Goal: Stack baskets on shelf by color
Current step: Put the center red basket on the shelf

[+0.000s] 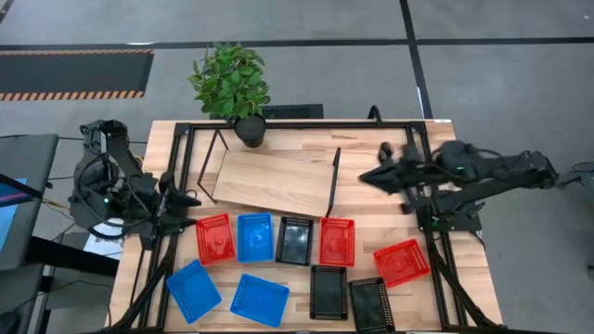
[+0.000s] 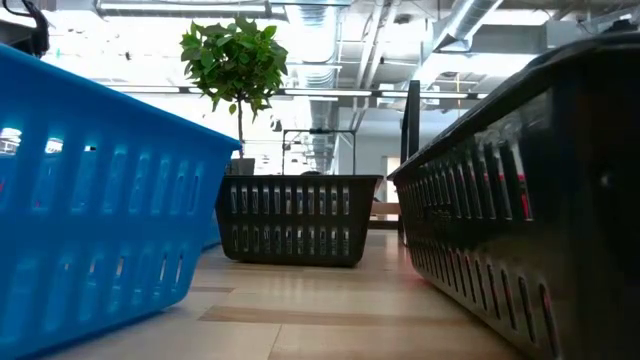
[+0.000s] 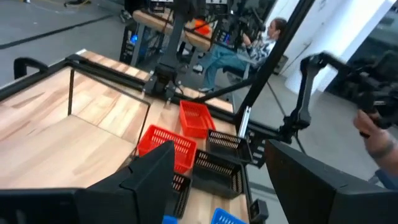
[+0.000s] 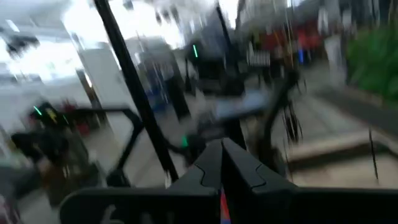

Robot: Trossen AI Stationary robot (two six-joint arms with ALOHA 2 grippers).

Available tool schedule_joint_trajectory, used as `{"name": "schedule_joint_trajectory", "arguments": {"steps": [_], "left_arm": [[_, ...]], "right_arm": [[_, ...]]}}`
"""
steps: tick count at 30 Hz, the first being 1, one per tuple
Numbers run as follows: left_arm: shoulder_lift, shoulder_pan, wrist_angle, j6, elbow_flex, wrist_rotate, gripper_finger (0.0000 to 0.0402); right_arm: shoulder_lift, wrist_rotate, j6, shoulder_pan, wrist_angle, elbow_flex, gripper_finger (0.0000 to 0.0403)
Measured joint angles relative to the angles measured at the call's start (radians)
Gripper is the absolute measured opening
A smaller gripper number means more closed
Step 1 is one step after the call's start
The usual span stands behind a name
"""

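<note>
High view: I am seeing the shelf (image 1: 274,181) lying bare and skewed on the desk (image 1: 464,288), with all nine baskets in front of it: two blue baskets (image 1: 254,236) and two black baskets (image 1: 295,240) in the nearer row. Nothing is stacked, so the whole job remains. The left pincer (image 1: 188,199) is hovering just beside the red basket; the right pincer (image 1: 368,175) is hanging to the right of the shelf.

Low view: baskets with the plant behind them, no arms.

Left wrist view: its fingers (image 3: 152,180) are standing wide apart, holding nothing.

Right wrist view: its fingers (image 4: 224,163) are pressed together, apparently empty.
</note>
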State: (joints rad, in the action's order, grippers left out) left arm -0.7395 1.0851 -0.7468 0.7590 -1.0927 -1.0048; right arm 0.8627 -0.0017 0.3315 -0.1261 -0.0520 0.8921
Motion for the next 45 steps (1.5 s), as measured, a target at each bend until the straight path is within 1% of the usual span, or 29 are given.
{"name": "schedule_joint_trajectory", "arguments": {"steps": [3,5,8,10,12,15,17,20,22,27,34,38,40,43,45], "left_arm": [[0.0,0.0,-0.057,0.056,0.0,0.014,0.0237],[0.0,0.0,-0.079,0.09,0.0,0.019,0.0237],[0.0,0.0,-0.079,0.111,0.0,0.045,0.0237],[-0.001,0.0,-0.081,0.115,0.0,0.055,0.0237],[0.0,0.0,-0.08,0.116,0.0,0.055,0.0237],[0.0,0.0,-0.08,0.116,0.0,0.054,0.0237],[0.0,0.0,-0.08,0.114,0.0,0.054,0.0237],[0.0,0.0,-0.08,0.113,0.0,0.054,0.0237],[0.0,0.0,-0.081,0.111,0.0,0.054,0.0237],[0.0,0.0,-0.092,0.064,0.0,0.054,0.0237],[0.0,0.0,-0.096,0.044,0.0,0.054,0.0237],[0.0,0.0,-0.097,0.008,0.0,0.052,0.0237],[0.0,0.0,-0.097,0.005,0.0,0.052,0.0237],[0.0,0.0,-0.097,0.005,0.0,0.052,0.0237],[0.0,0.0,-0.097,0.006,0.0,0.056,0.0237]], "right_arm": [[0.126,-0.001,0.037,-0.022,0.169,0.07,0.0027],[0.198,-0.003,0.117,-0.034,0.29,0.117,0.0027],[0.294,-0.007,0.312,-0.045,0.522,0.165,0.0027],[0.348,-0.006,0.472,-0.054,0.681,0.171,0.0027],[0.402,-0.002,0.623,-0.072,0.799,0.171,0.0027],[0.487,0.0,0.753,-0.108,0.956,0.172,0.0027],[0.535,0.001,0.815,-0.129,1.003,0.172,0.0027],[0.598,0.04,0.896,-0.146,1.008,0.172,0.0028],[0.636,0.046,0.946,-0.152,1.003,0.172,0.0034],[0.702,0.016,0.955,-0.149,0.971,0.172,0.0051],[0.714,0.002,0.941,-0.152,0.823,0.172,0.0054],[0.714,0.015,0.899,-0.158,0.773,0.172,0.0054],[0.714,0.038,0.87,-0.165,0.737,0.172,0.0054],[0.714,0.069,0.876,-0.171,0.694,0.172,0.0057],[0.711,0.056,0.894,-0.17,0.681,0.172,0.0068]]}}
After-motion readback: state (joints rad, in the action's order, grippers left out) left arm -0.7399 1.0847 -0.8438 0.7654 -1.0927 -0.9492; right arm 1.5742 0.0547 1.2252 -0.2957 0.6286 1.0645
